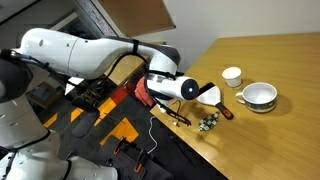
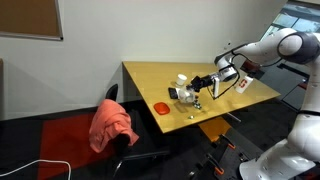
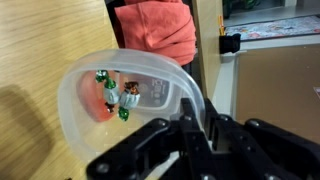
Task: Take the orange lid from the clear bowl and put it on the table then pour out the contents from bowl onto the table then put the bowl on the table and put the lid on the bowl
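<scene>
Showing the pouring step under way: the gripper, closed narrowly on the rim of the bowl, holds it tipped on its side above the table, while the lid already lies flat on the table, well apart to the bowl's left. Small pieces of the contents lie by the table's near edge below the bowl; others show through its wall in the wrist view, whether inside or beneath cannot be told. Judged left to do: finish emptying, stand the bowl down, fit the lid.
</scene>
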{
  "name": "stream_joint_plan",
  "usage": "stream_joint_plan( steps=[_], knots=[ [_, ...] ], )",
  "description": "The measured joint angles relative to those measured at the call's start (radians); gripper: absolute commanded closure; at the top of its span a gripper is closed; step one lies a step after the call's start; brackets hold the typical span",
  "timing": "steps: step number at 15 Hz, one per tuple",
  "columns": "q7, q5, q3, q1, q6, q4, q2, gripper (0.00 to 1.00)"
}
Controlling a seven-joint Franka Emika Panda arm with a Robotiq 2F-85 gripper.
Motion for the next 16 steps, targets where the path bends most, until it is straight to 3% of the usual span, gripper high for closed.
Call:
stream_joint_plan(
  steps=[9, 16],
  knots=[
    [0.004, 0.084, 0.002, -0.054, -0.315, 0.244, 0.286, 0.96],
    [0.035, 0.111, 0.002, -0.079, -0.471, 0.383, 0.406, 0.96]
  ],
)
